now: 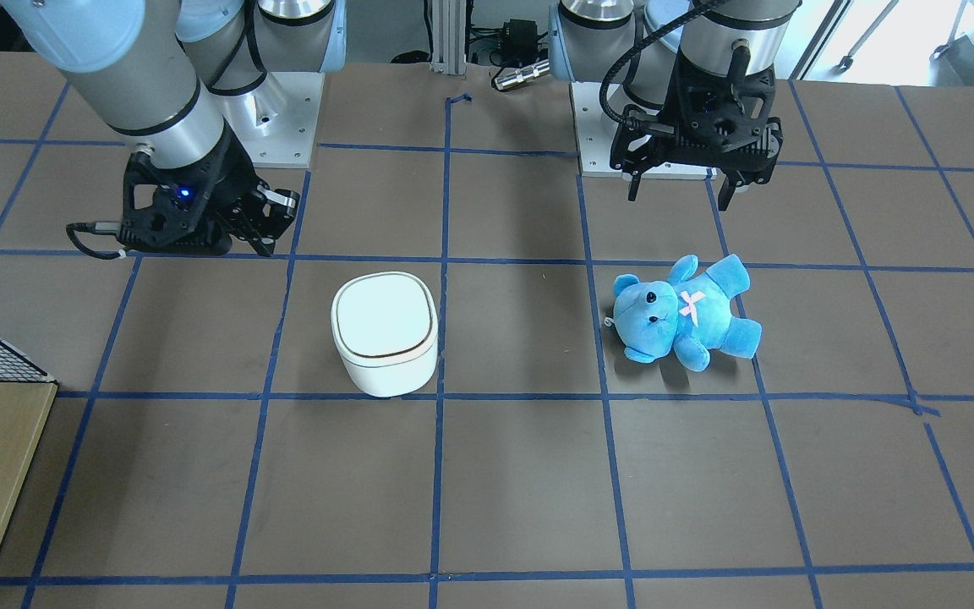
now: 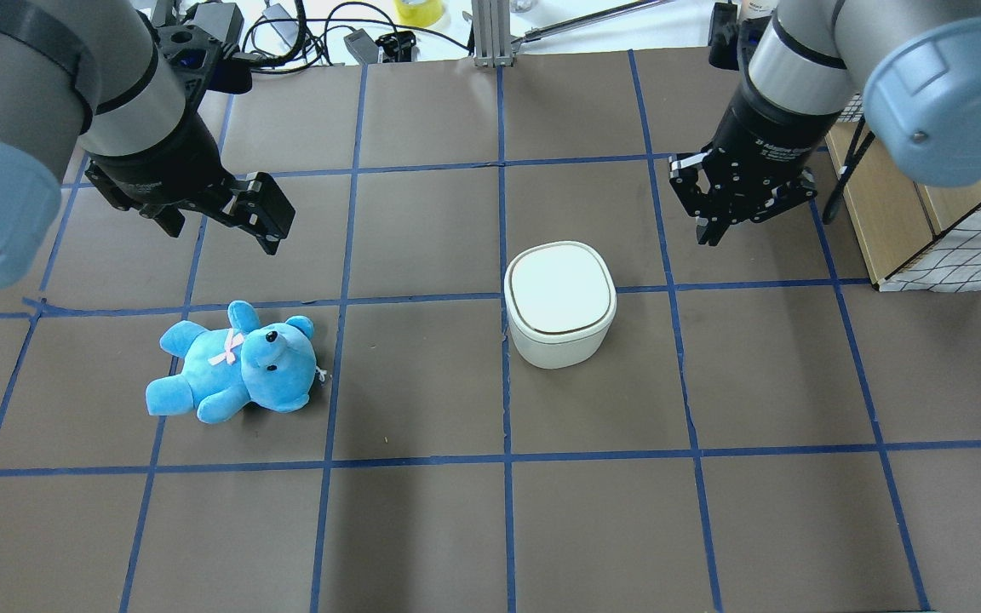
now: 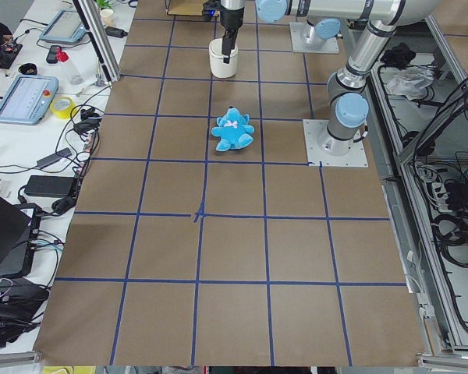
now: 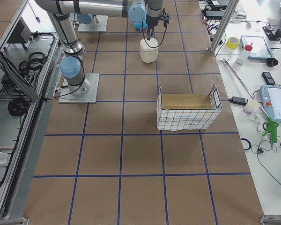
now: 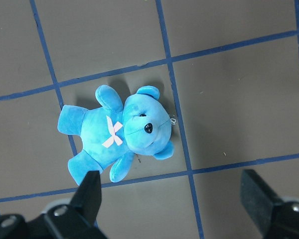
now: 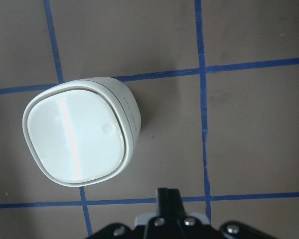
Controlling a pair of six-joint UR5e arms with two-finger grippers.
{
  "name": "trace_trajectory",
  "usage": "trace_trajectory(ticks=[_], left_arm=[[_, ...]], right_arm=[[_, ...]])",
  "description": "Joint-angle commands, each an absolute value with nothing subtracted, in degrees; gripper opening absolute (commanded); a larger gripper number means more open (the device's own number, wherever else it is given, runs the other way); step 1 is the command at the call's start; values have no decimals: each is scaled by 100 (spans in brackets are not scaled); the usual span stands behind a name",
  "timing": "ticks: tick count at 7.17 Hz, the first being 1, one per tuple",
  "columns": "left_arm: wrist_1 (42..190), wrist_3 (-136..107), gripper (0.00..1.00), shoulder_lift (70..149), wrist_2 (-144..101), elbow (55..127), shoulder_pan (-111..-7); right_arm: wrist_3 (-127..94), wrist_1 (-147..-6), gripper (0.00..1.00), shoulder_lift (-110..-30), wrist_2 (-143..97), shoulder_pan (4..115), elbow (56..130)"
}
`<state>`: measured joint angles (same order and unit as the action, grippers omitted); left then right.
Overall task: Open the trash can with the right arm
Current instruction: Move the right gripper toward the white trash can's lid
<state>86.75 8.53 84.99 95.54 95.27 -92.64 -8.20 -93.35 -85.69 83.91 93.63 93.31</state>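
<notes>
White trash can (image 2: 559, 298) upright on worktop (image 2: 422, 528), lid shut (thin dark rim line). Right gripper (image 6: 168, 196) fingers clenched, empty, near can, not touching. Left gripper (image 5: 169, 179) fingers released wide above bear (image 5: 122, 134).

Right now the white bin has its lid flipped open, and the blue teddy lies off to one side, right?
Not quite: the trash can has its lid flat and shut, as the overhead exterior view shows. The blue teddy does lie off to one side.
</notes>
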Motion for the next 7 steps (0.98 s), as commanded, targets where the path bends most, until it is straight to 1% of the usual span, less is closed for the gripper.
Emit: trace_trajectory(ticks=[1,3,4,7], left_arm=[[8675,853,100,8499,9554,9527,-9264],[8675,853,100,8499,9554,9527,-9264],[8675,853,100,8499,9554,9527,-9264],[8675,853,100,8499,9562,9527,-9264]], right_arm=[[-1089,-9972,5,-8228,8446,9746,9491],[-1099,-10641,5,-8226,8402,9773,10087],[-1107,-10809,5,-8218,8394,9791,10238],[-1090,-11117,4,-8008,8385,9923,10266]])
